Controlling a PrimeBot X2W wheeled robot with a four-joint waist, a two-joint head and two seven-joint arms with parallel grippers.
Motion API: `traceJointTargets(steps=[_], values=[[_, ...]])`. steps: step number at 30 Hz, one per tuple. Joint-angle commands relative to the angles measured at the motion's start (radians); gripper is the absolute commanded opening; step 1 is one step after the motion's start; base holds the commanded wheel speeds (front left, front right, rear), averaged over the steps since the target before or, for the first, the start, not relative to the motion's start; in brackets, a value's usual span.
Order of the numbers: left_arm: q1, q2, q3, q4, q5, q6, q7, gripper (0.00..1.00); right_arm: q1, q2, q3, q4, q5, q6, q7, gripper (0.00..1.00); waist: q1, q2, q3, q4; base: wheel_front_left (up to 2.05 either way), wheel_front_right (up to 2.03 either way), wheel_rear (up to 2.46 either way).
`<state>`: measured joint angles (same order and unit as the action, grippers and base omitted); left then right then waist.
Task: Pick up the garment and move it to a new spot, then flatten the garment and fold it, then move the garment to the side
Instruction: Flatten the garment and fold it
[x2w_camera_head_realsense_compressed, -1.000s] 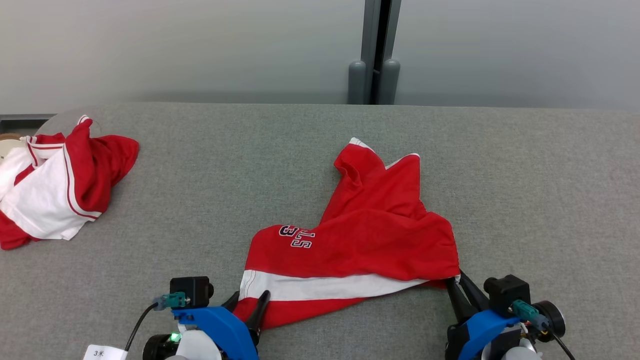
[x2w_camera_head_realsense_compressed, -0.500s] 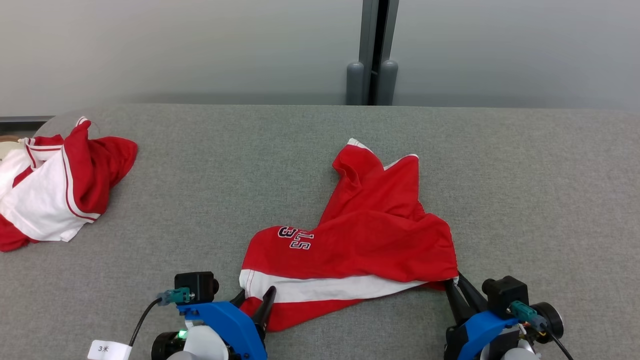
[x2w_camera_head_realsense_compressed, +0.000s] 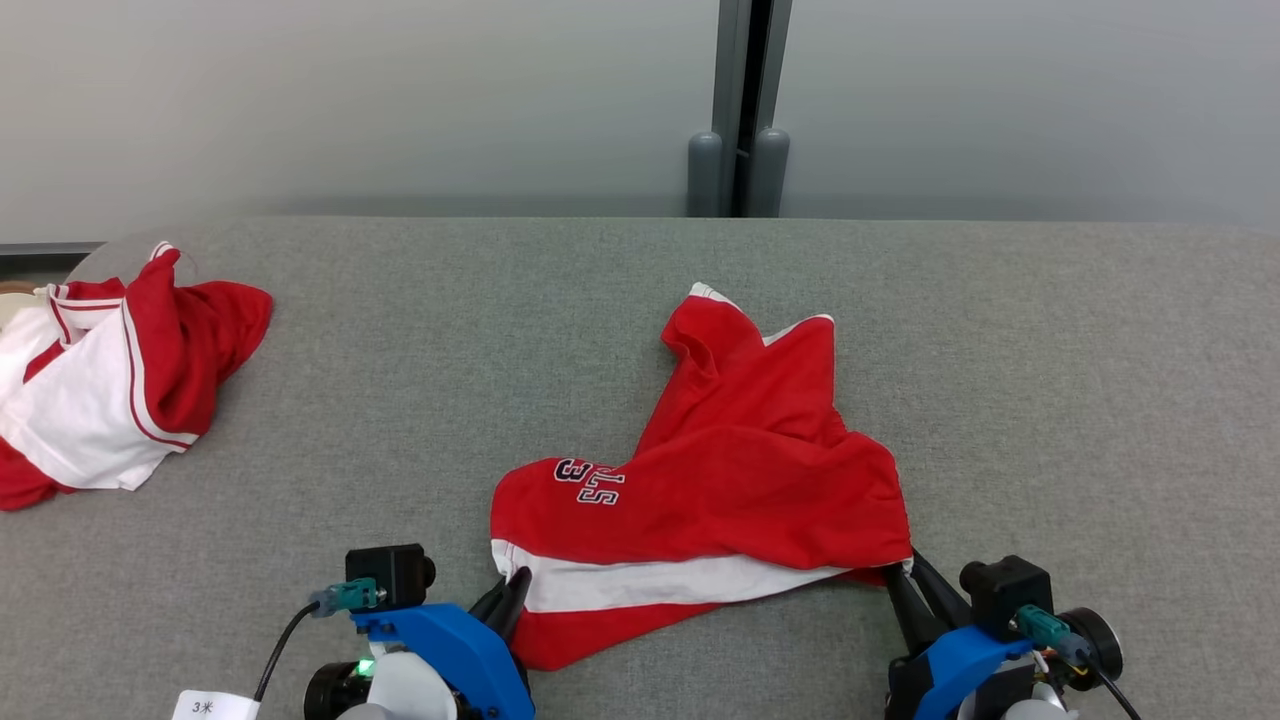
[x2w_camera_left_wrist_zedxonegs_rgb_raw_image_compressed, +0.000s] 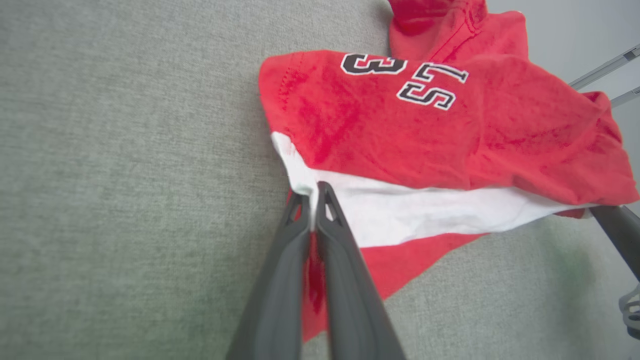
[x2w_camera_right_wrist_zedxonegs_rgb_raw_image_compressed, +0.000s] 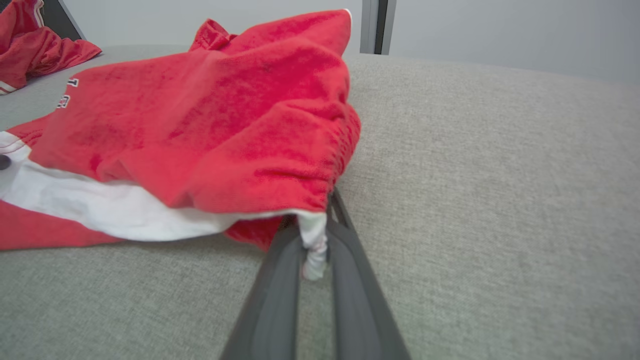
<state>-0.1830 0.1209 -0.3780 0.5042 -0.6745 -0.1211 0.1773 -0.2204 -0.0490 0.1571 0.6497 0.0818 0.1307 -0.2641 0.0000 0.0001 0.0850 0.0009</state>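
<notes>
Left gripper (x2w_camera_left_wrist_zedxonegs_rgb_raw_image_compressed: 314, 192) and right gripper (x2w_camera_right_wrist_zedxonegs_rgb_raw_image_compressed: 315, 235) each pinch a near corner of the red garment (x2w_camera_head_realsense_compressed: 740, 470), flattening apparently in hand; next calls for pulling apart evenly.

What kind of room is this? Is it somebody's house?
Probably not a home, more like a robot practice room. There is a big table covered in grey fabric, a plain grey wall behind it, and a red garment laid out, with a second garment bunched at the side.

Even, soft diffuse light, faint shadows, no glare, wrist views bowed at edges, sharp focus.
</notes>
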Motion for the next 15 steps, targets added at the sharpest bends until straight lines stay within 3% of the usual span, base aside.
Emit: traceJointTargets(steps=[1,9,15], values=[[-0.016,0.001,-0.003,0.007,0.003,-0.003,-0.011,0.0,0.008,-0.003,0.003,0.0,0.004,0.0,0.0,0.0,0.0,-0.0001,-0.002,-0.002,0.0,0.0,0.0],[-0.038,-0.008,0.021,-0.007,0.003,-0.006,-0.162,0.0,-0.004,-0.003,-0.006,-0.047,0.009,0.0,-0.001,0.0,0.0,-0.0001,-0.021,-0.013,0.0,0.0,0.0],[-0.055,0.018,0.045,-0.132,-0.011,-0.011,-0.291,0.0,-0.039,-0.003,-0.034,-0.189,-0.048,0.0,0.0,0.0,0.0,-0.0001,-0.043,-0.024,0.0,0.0,0.0]])
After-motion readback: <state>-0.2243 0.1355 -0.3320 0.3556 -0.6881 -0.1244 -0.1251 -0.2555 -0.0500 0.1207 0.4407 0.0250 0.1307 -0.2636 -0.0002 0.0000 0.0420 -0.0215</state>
